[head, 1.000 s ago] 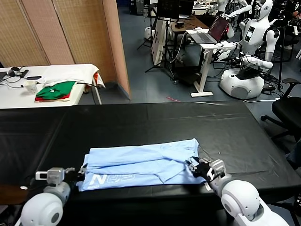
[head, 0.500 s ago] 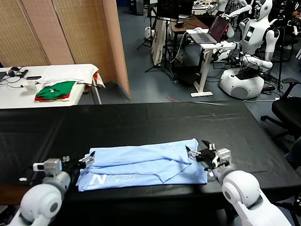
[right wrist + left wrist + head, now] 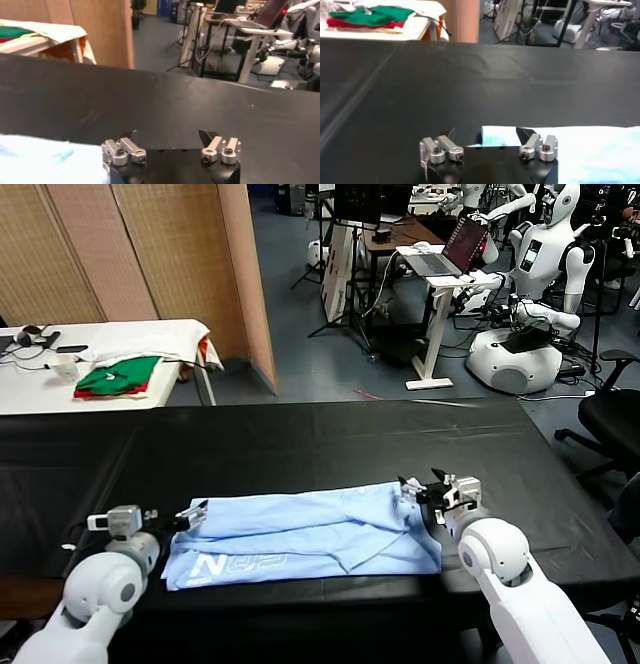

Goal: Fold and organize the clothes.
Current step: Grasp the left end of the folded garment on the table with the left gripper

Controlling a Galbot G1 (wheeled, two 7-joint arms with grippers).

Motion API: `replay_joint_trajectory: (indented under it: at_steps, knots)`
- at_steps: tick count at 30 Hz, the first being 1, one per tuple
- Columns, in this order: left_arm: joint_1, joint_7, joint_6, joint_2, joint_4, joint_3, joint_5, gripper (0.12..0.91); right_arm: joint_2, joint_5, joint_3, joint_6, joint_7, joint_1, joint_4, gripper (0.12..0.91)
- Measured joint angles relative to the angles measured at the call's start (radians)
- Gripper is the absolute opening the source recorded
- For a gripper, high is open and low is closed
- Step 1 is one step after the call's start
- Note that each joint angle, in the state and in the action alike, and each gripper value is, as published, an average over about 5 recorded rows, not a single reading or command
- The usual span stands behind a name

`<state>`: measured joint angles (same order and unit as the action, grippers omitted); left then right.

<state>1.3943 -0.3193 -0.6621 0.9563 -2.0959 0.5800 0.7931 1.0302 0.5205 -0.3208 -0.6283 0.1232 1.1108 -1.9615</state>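
Nearest the robot, the pale light-blue T-shirt (image 3: pixel 305 534) lies flat on the black counter (image 3: pixel 300 444), close to its front edge. It is folded lengthwise into a long band running left to right. White lettering (image 3: pixel 238 563) shows on the front left part of the fabric.

The left gripper (image 3: pixel 190 515) sits at the shirt's left end, at its far corner. Its fingers (image 3: pixel 449 134) stand spread apart and grip nothing. In the left wrist view the corner of the blue fabric (image 3: pixel 565 150) lies just ahead of and between the finger tips; whether a tip touches the cloth cannot be told.

The right gripper (image 3: pixel 418 490) sits at the shirt's right end, at the far corner. Its fingers (image 3: pixel 207 135) likewise stand wide apart and empty. In the right wrist view the blue fabric (image 3: pixel 47 160) lies to one side of the fingers, with bare black counter ahead.

Beyond the shirt the counter surface is bare black cloth with faint creases.

Farther back, on the left, a white table (image 3: pixel 100 364) carries folded green and red garments (image 3: pixel 120 376). Behind it stand woven panel screens (image 3: pixel 130 249). Far right, a laptop (image 3: pixel 455 249) rests on a stand, with white robots (image 3: pixel 540 274) beside it, and an office chair (image 3: pixel 610 419) at the right edge.
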Motion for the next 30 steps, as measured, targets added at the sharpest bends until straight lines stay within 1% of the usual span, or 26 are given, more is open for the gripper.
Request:
replay_joint_trajectory:
  at_steps: [6, 16, 19, 20, 21, 22, 24, 25, 27, 28, 29, 30]
  knots:
    - [-0.060, 0.004, 0.003, 0.012, 0.073, -0.029, 0.007, 0.907, 0.027, -0.003, 0.011, 0.008, 0.001, -0.070, 0.095, 0.907]
    - [-0.124, 0.015, 0.010, 0.027, 0.166, -0.053, 0.024, 0.907, 0.064, -0.006, 0.018, 0.019, 0.003, -0.099, 0.195, 0.906]
    - [-0.125, 0.026, 0.010, 0.031, 0.174, -0.057, 0.024, 0.906, 0.076, -0.007, 0.025, 0.019, 0.002, -0.106, 0.211, 0.880]
    - [-0.125, 0.030, 0.010, 0.033, 0.176, -0.058, 0.023, 0.904, 0.080, -0.007, 0.027, 0.019, 0.001, -0.107, 0.215, 0.852]
    - [-0.125, 0.032, 0.010, 0.035, 0.177, -0.059, 0.023, 0.902, 0.083, -0.008, 0.029, 0.018, 0.001, -0.108, 0.218, 0.806]
    - [-0.125, 0.034, 0.011, 0.037, 0.178, -0.059, 0.023, 0.893, 0.085, -0.009, 0.031, 0.018, 0.000, -0.109, 0.220, 0.746]
    - [-0.125, 0.037, 0.014, 0.040, 0.181, -0.060, 0.021, 0.845, 0.089, -0.013, 0.033, 0.018, 0.000, -0.109, 0.222, 0.635]
    - [-0.126, 0.039, 0.016, 0.041, 0.182, -0.060, 0.020, 0.804, 0.091, -0.016, 0.033, 0.018, 0.000, -0.108, 0.223, 0.559]
    - [-0.126, 0.040, 0.022, 0.043, 0.183, -0.061, 0.017, 0.690, 0.093, -0.021, 0.034, 0.018, 0.001, -0.106, 0.224, 0.445]
    - [-0.127, 0.041, 0.024, 0.044, 0.183, -0.061, 0.014, 0.633, 0.094, -0.024, 0.033, 0.019, 0.003, -0.104, 0.225, 0.370]
    - [-0.127, 0.042, 0.025, 0.045, 0.184, -0.062, 0.008, 0.558, 0.095, -0.026, 0.033, 0.020, 0.007, -0.103, 0.225, 0.295]
    - [-0.127, 0.042, 0.026, 0.047, 0.186, -0.063, -0.002, 0.482, 0.096, -0.029, 0.032, 0.021, 0.011, -0.101, 0.226, 0.249]
